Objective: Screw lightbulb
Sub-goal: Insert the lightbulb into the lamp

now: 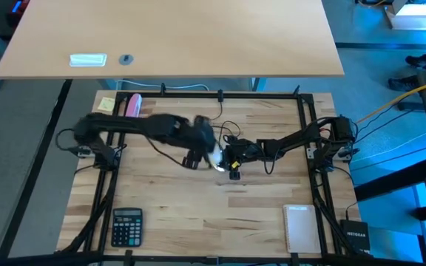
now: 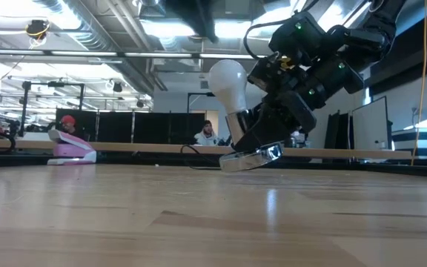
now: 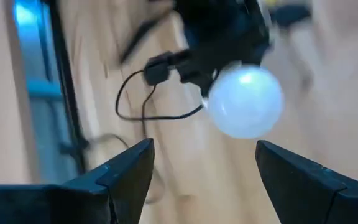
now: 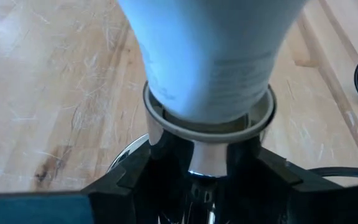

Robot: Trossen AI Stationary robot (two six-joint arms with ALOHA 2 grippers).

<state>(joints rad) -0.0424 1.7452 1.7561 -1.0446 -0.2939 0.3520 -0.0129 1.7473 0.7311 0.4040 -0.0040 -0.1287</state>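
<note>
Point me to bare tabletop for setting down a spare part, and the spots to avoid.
Free: the front strip between the calculator and the white notepad, and the left side ahead of the pink-and-white object. Crowded: table centre, where the left hand, right hand, lightbulb, socket and black cord bunch together.

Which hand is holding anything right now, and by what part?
The right hand grips the silver socket by its body, the lightbulb seated in it. The left hand is open, holding nothing.
</note>
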